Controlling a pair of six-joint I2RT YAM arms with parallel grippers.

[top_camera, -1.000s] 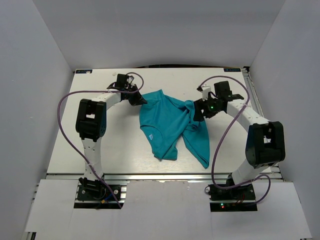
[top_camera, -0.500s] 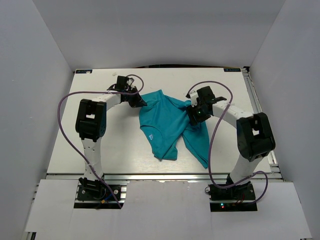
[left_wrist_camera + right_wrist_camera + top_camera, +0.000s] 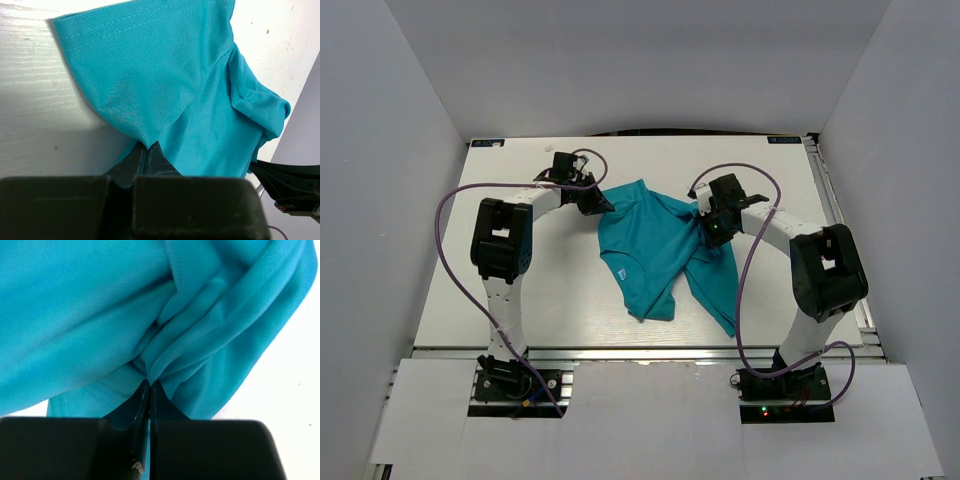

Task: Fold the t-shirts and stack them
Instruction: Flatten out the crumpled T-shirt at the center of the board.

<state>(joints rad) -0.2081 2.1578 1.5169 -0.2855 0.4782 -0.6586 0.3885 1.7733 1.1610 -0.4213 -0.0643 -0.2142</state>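
One teal t-shirt [image 3: 655, 250] lies crumpled in the middle of the white table, with a sleeve trailing toward the near right. My left gripper [image 3: 603, 203] is shut on the t-shirt's upper left edge; in the left wrist view its tips [image 3: 146, 146] pinch a fold of the teal t-shirt [image 3: 165, 75]. My right gripper [image 3: 700, 226] is shut on the bunched cloth at the shirt's upper right. The right wrist view shows its closed tips [image 3: 150, 384] biting a gather of the t-shirt [image 3: 90, 315].
The white table [image 3: 560, 290] is ringed by grey walls on the left, back and right. A rail [image 3: 825, 190] runs along its right edge. Purple cables loop from both arms.
My right arm swung left over the shirt's upper right part and its gripper closed on the bunched cloth. The left gripper stayed shut on the left edge.
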